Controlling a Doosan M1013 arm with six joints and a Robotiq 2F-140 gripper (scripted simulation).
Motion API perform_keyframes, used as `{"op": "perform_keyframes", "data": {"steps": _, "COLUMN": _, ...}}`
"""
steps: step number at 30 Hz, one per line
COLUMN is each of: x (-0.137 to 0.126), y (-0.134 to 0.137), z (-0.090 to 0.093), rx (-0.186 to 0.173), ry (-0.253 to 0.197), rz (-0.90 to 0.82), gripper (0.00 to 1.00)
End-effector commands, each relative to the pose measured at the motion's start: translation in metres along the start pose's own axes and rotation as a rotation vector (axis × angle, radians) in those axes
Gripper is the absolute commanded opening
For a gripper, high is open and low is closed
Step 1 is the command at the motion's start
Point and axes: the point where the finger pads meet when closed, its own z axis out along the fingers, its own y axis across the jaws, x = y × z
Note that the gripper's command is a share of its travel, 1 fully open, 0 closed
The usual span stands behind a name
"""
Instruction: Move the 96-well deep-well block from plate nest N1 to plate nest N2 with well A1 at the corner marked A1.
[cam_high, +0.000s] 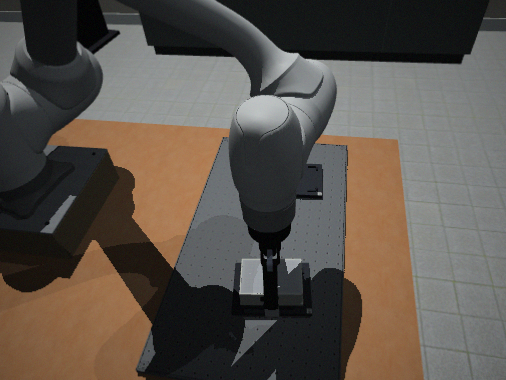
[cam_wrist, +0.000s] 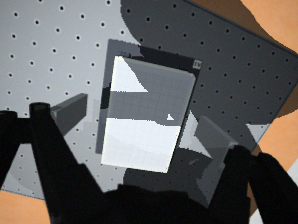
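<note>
The white 96-well deep-well block sits in the near plate nest N1 (cam_high: 272, 311) on the dark perforated baseplate. In the wrist view the block (cam_wrist: 147, 115) lies flat in the dark nest frame (cam_wrist: 112, 52), half in shadow. A small label mark (cam_wrist: 196, 64) sits at the nest's far right corner. My gripper (cam_high: 270, 292) is straight over the block and wide open. Its fingers stand one on each long side of the block, apart from it. The other nest N2 (cam_high: 311, 182) lies at the far end of the baseplate, partly hidden by my arm.
The baseplate (cam_high: 220, 280) rests on an orange mat (cam_high: 150, 165). The arm's base pedestal (cam_high: 50, 200) stands at the left. A dark bench (cam_high: 320, 25) runs along the back. The arm's shadow covers much of the near plate.
</note>
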Motion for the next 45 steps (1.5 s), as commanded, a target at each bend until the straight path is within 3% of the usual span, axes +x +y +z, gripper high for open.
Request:
{"op": "perform_keyframes", "data": {"steps": 1, "x": -0.0018, "y": 0.0002, "z": 0.0035, "rx": 0.0, "ry": -0.002, "rz": 0.005, "gripper": 1.0}}
{"op": "perform_keyframes", "data": {"steps": 30, "x": -0.0018, "y": 0.0002, "z": 0.0035, "rx": 0.0, "ry": -0.002, "rz": 0.005, "gripper": 1.0}}
{"op": "perform_keyframes", "data": {"steps": 31, "x": -0.0018, "y": 0.0002, "z": 0.0035, "rx": 0.0, "ry": -0.002, "rz": 0.005, "gripper": 0.0}}
{"op": "perform_keyframes", "data": {"steps": 45, "x": -0.0018, "y": 0.0002, "z": 0.0035, "rx": 0.0, "ry": -0.002, "rz": 0.005, "gripper": 0.0}}
